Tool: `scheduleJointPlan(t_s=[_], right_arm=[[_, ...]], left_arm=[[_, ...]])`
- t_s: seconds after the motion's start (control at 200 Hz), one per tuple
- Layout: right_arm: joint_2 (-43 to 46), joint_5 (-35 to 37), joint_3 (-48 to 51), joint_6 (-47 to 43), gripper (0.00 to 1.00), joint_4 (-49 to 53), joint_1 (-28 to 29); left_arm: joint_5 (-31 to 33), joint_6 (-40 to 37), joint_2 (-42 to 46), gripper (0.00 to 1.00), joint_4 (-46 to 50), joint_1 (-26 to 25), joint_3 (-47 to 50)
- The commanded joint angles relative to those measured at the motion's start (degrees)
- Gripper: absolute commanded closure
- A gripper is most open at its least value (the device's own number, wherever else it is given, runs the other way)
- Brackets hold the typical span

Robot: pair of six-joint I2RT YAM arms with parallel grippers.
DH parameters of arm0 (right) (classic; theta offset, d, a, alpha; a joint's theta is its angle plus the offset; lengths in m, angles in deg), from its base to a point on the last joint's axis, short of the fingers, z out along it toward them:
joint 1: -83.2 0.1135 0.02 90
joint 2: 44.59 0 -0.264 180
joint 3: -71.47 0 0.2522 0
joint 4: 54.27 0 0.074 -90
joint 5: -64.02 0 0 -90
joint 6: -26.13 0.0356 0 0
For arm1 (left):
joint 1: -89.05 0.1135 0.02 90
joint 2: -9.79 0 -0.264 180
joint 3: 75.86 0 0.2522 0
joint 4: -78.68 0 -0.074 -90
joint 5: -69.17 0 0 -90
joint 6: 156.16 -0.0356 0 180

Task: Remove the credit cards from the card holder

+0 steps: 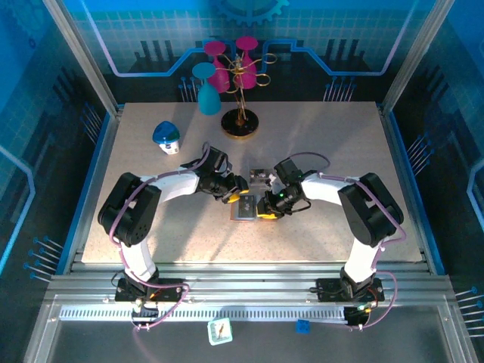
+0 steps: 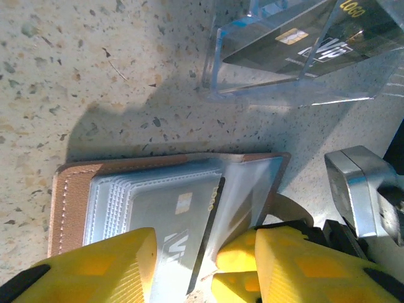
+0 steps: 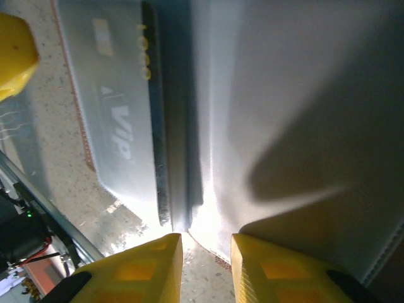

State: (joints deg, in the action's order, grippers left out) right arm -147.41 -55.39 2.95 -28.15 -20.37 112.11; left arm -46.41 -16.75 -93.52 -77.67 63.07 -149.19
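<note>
The card holder (image 2: pixel 71 203) lies open on the table, brown rim outside, grey-blue pocket panels inside. A dark grey credit card (image 2: pixel 180 218) with a chip and pale "VIP" lettering sits in its pocket, seen through the pale sleeve; the right wrist view shows that card (image 3: pixel 120 107) too. My left gripper (image 2: pixel 203 268) is open, its yellow fingers spread over the card's near end. My right gripper (image 3: pixel 207 255) is open a little at the holder's edge (image 3: pixel 252 189), with bare table between its tips. In the top view both grippers (image 1: pixel 236 193) (image 1: pixel 269 206) meet over the holder (image 1: pixel 246 209).
A clear plastic box (image 2: pixel 218 69) stands just beyond the holder with another dark card (image 2: pixel 303 44) inside. At the back of the table are a cup stand (image 1: pixel 240 125) with pink and teal goblets and a small blue-and-white object (image 1: pixel 166 137).
</note>
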Motion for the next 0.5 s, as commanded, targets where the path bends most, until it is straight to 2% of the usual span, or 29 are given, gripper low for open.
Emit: scheduleJointPlan(t_s=[0.0, 0.19, 0.495], right_arm=[[-1.21, 2.36, -1.04, -2.08, 0.73, 1.88, -1.34], [-1.22, 1.67, -2.34, -3.29, 0.73, 3.47, -2.62], [3.33, -5.08, -3.73, 0.65, 0.73, 0.41, -2.63]], left_arm=[[-1.19, -0.45, 1.24, 0.55, -0.97, 0.23, 0.25], [-1.82, 0.08, 0.91, 0.56, -1.49, 0.01, 0.42], [-1.56, 0.84, 1.60, 0.62, -1.43, -1.62, 0.59]])
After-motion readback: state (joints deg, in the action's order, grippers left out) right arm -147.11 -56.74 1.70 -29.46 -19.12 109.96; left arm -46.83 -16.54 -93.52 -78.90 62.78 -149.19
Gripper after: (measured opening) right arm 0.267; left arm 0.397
